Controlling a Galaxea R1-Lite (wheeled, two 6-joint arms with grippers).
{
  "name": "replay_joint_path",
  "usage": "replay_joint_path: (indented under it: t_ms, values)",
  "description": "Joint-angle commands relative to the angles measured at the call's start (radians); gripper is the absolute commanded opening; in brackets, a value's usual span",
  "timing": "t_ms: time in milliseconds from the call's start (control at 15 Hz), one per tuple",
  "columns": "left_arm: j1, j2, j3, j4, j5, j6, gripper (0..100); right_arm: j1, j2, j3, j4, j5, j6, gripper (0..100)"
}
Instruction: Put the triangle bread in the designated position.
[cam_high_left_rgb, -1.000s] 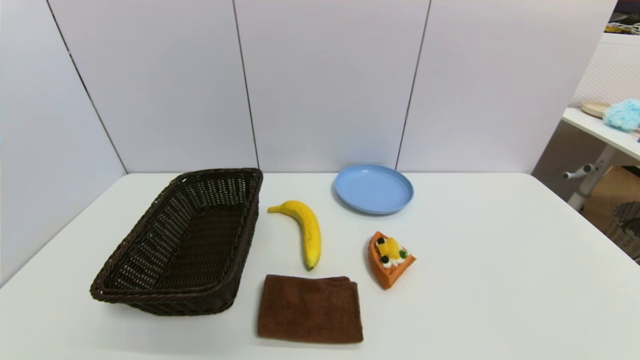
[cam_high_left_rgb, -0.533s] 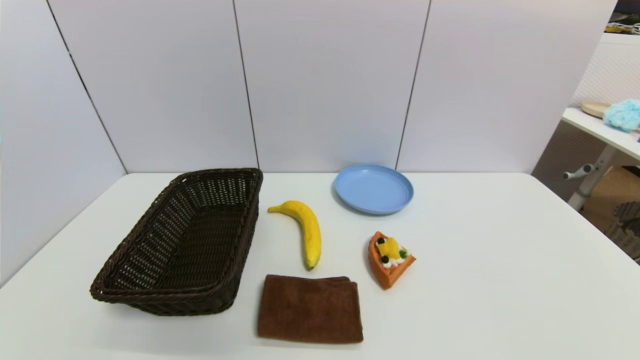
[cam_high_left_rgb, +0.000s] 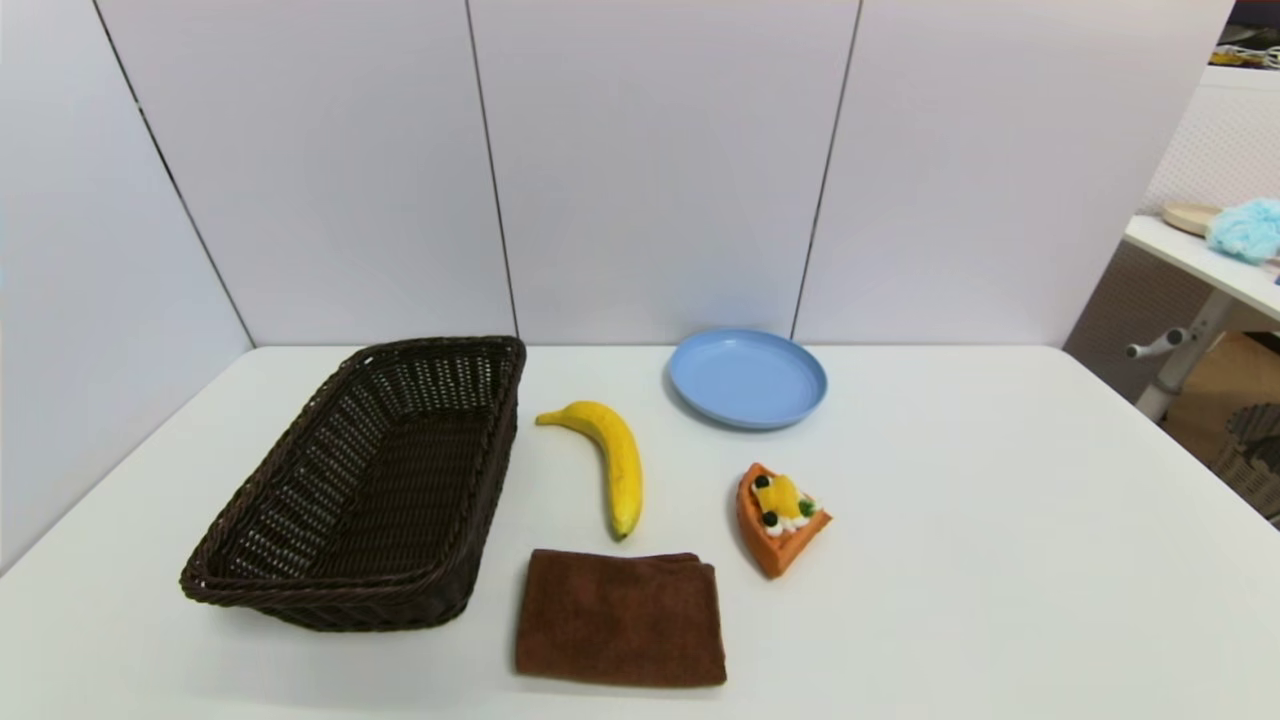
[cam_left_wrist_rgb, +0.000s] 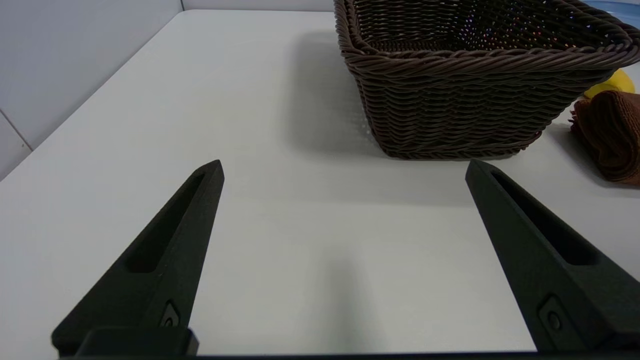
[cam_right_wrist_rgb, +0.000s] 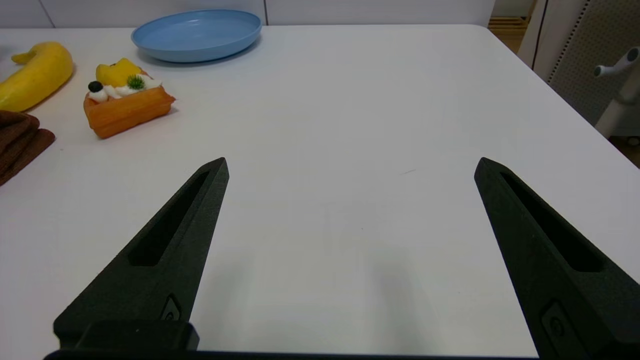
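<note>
The right gripper (cam_right_wrist_rgb: 350, 167) sits low over the desk (cam_right_wrist_rgb: 350, 125) with its jaws released and spread wide; nothing lies between them, only bare white surface. Beyond the jaws and off toward the left finger's side, well apart from both tips, the triangle bread (cam_right_wrist_rgb: 126, 104) rests flat on the desk, untouched. A folded brown cloth (cam_right_wrist_rgb: 17, 140) lies near it at the edge of view, a banana (cam_right_wrist_rgb: 35, 75) farther on, and a blue plate (cam_right_wrist_rgb: 197, 34) farthest back.

The left gripper (cam_left_wrist_rgb: 345, 170) is parked low at its own side, jaws likewise released and empty, with a dark wicker basket (cam_left_wrist_rgb: 480, 100) beyond them.

The task has not begun: the bread is not yet grasped, and the designated position carries no visible mark.

Likely faults from this state:
- The bread lies off the jaw centreline. A straight advance would probably pass beside it or push it with one finger.
- The wedge tapers. Closing across the slanted faces could squeeze it out of the jaws.
- A high grip could crush or catch the cream and fruit topping.
- The cloth lies close by and could snag a finger during descent.
</note>
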Motion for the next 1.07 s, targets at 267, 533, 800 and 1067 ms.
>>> replay_joint_path:
  t_ms: [267,533,800,1067]
  values:
    - [0.001,0.024,-0.028,0.002,0.000,0.006,100,0.000,0.001,0.000,-0.001,0.000,0.000,100]
    - [0.002,0.231,-0.231,-0.001,0.003,0.001,100,0.000,0.001,0.000,-0.001,0.000,0.000,100]
    - [0.002,0.540,-0.584,0.002,-0.003,0.009,100,0.000,0.001,0.000,-0.001,0.000,0.000,100]
    - [0.002,0.756,-0.849,0.000,-0.005,0.042,100,0.000,0.001,0.002,-0.001,0.000,0.000,100]
